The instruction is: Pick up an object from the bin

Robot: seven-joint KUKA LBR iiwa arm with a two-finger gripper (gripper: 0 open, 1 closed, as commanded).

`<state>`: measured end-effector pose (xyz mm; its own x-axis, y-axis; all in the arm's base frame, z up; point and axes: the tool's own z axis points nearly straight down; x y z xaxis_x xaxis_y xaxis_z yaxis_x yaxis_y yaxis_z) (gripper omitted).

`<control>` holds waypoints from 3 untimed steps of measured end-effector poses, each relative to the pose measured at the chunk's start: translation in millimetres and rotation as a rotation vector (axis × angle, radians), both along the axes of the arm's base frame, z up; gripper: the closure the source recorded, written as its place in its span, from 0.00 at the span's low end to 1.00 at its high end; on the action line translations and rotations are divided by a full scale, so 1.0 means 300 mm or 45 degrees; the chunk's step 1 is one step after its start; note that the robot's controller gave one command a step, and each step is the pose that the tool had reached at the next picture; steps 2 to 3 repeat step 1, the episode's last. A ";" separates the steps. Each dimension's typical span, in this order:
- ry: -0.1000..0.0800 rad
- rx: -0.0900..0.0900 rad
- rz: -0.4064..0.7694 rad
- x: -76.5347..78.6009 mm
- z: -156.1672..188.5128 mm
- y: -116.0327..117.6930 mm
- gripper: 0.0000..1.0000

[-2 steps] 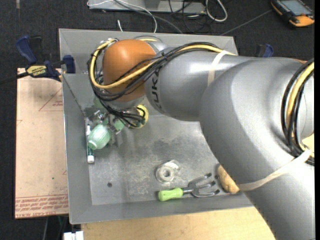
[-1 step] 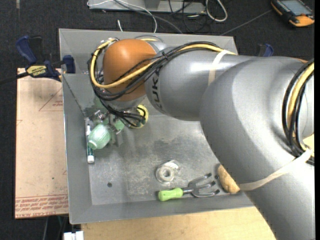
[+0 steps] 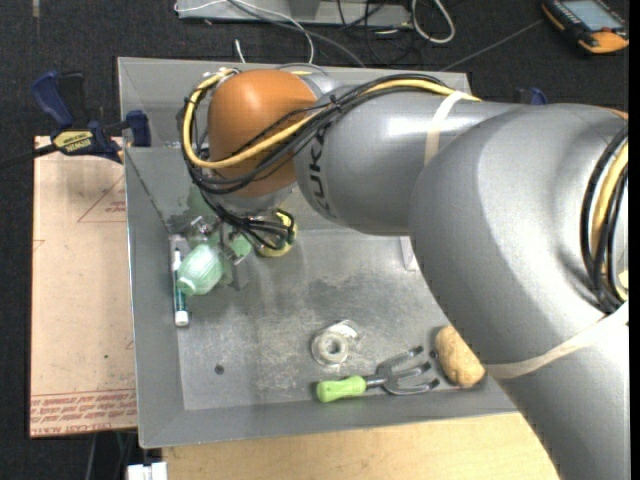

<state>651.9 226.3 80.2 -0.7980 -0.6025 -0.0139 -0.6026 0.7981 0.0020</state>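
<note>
Along left wall (image 3: 155, 303), green-white pen (image 3: 180, 296)

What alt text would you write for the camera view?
A robot arm reaches into a grey metal bin, its gripper low by a pale green rounded thing at the left. Near the front lie a clear ring, a green-handled fork and a tan cork.

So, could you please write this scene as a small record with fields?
container: grey metal bin
gripper: gripper over the bin's left part
nearest thing: pale green rounded plastic object, right at the gripper
beside it: thin white pen-like stick by the left wall
near front wall: clear round ring; small metal fork with green handle; tan oblong cork-like lump
</note>
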 end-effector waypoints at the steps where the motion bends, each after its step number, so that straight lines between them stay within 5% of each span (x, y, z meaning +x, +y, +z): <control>1: 0.000 0.001 0.000 0.000 0.150 0.002 1.00; 3: 0.000 0.001 0.000 0.000 0.150 0.002 1.00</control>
